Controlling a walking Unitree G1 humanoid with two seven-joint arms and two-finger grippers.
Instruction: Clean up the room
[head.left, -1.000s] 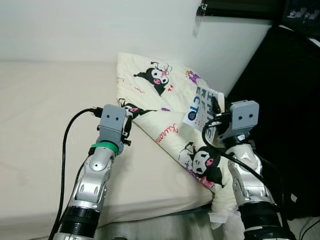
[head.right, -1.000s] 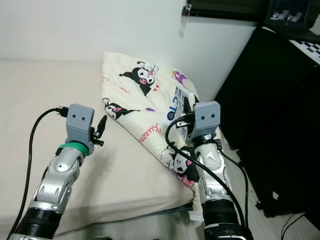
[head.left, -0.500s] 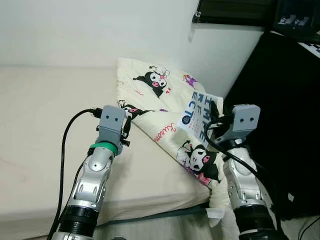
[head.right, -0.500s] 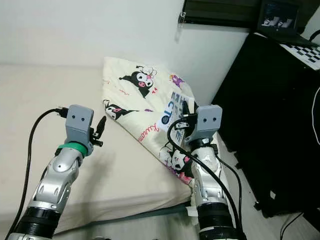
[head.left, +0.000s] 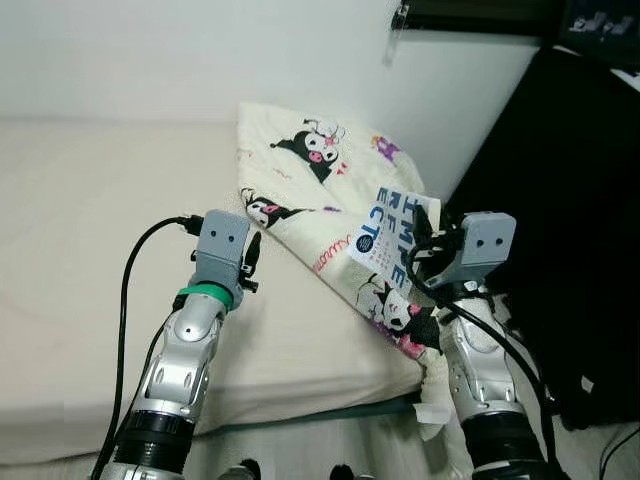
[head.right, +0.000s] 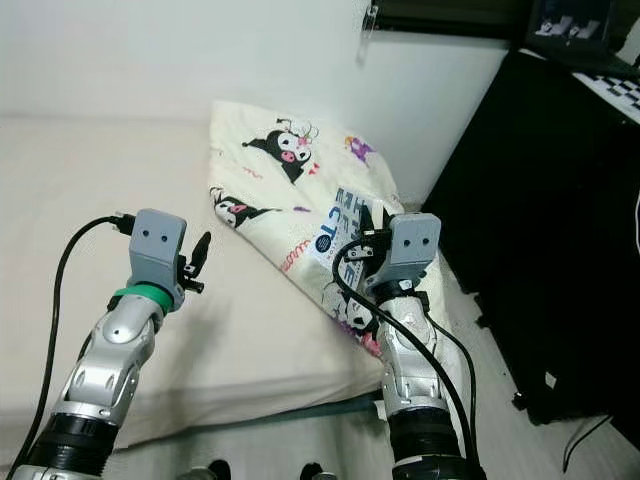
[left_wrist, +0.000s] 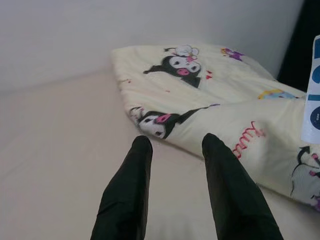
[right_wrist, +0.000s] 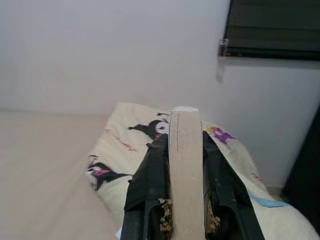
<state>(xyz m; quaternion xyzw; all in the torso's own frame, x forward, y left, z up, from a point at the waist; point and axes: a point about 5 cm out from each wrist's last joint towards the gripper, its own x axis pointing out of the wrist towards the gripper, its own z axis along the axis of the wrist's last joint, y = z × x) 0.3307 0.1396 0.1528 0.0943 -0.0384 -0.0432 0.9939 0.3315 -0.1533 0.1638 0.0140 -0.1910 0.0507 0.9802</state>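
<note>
A white book with blue lettering (head.left: 386, 236) is upright in my right gripper (head.left: 418, 240), which is shut on it above the right edge of a cream cartoon-print quilt (head.left: 310, 185). In the right wrist view the book (right_wrist: 185, 165) shows edge-on as a tan strip between the black fingers (right_wrist: 152, 175). My left gripper (head.left: 250, 256) hovers open over the beige bed (head.left: 80, 220), just short of the quilt's near corner (left_wrist: 155, 122). Nothing is between its fingers (left_wrist: 131, 190).
A white wall runs behind the bed. A tall black cabinet (head.left: 570, 190) stands close on the right, leaving a narrow gap beside the bed. The quilt hangs over the mattress corner, and a white scrap (head.left: 436, 414) lies below it.
The head view swayed. My right gripper has carried the book slightly left, further over the quilt. The left arm has moved slightly.
</note>
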